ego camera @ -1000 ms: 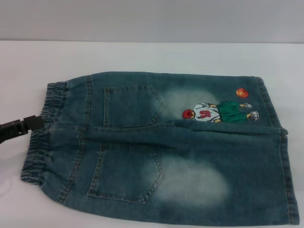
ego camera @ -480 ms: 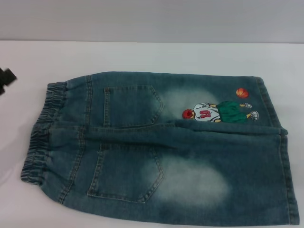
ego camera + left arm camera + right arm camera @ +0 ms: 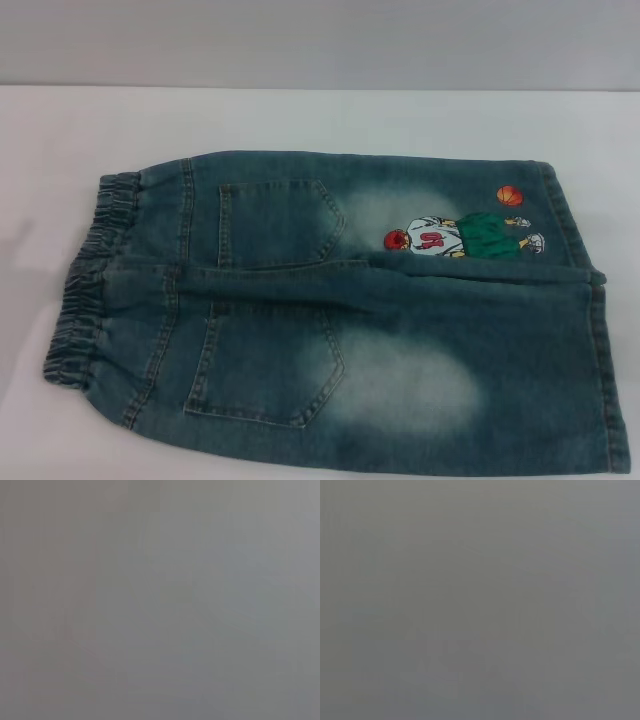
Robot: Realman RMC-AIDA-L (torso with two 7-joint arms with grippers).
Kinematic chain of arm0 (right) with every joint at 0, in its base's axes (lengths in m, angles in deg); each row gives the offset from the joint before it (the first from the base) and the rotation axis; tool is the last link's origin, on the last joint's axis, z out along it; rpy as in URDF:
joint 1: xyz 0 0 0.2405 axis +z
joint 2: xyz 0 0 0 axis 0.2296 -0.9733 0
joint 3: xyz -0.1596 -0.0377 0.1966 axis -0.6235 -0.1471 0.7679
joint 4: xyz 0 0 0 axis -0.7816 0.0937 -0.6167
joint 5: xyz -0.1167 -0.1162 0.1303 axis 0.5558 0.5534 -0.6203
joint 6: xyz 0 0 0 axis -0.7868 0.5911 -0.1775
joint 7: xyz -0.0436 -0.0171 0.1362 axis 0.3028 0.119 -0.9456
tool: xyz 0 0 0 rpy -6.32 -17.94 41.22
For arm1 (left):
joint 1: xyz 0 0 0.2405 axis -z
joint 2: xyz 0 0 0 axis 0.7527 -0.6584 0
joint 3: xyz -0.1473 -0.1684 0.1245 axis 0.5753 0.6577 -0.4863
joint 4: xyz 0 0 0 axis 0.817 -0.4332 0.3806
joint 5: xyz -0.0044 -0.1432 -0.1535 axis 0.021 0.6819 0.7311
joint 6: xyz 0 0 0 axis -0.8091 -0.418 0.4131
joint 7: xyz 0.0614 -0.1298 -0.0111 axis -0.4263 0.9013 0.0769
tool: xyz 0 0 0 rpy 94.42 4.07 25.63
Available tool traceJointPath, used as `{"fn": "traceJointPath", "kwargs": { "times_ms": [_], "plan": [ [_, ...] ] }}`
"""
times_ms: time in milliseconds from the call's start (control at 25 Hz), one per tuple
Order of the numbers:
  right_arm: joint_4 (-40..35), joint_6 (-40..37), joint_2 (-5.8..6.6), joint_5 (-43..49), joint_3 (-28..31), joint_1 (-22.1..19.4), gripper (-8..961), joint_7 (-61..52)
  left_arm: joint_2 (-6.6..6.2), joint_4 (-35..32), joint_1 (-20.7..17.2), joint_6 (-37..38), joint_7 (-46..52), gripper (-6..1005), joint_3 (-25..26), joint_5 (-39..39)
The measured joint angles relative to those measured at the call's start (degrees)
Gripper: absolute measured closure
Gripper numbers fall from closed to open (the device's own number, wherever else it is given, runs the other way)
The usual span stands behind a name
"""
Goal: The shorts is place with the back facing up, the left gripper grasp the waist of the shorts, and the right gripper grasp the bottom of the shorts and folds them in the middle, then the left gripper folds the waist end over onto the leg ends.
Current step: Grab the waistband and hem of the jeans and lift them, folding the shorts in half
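Shorts (image 3: pixel 340 310) flat on white worktop (image 3: pixel 320 120), back pockets up: faded denim, ruffled elastic waist (image 3: pixel 85 290) left, straight stitched hems (image 3: pixel 590 320) right. Neither end effector visible; grip state unknown.

Head view evenly lit, soft focus, faint shadow under the shorts (image 3: pixel 340 310); both wrist views blank grey blur.

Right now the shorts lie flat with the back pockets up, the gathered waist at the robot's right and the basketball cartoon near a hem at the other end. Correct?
Not quite. The head view shows the shorts flat, back pockets up, but the gathered waist is at the robot's left. The basketball cartoon sits near a hem at the other end, the right.
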Motion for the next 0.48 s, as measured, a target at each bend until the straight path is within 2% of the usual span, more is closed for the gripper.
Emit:
{"fn": "traceJointPath", "kwargs": {
  "times_ms": [240, 400, 480],
  "plan": [
    [-1.2, 3.7, 0.07, -0.2, 0.4, 0.6, 457, 3.2, 0.33, 7.1, -1.4, -0.4, -12.6, 234, 9.3, 0.1],
    [-1.9, 5.6, -0.15, -0.3, 0.5, 1.3, 457, 3.2, 0.17, 7.2, -1.3, -2.7, -18.6, 234, 13.9, 0.1],
    [-1.8, 5.7, -0.21, -0.3, 0.4, 1.4, 457, 3.3, 0.17, 7.2, -1.3, -2.7, -18.6, 234, 13.9, 0.1]
  ]
}}
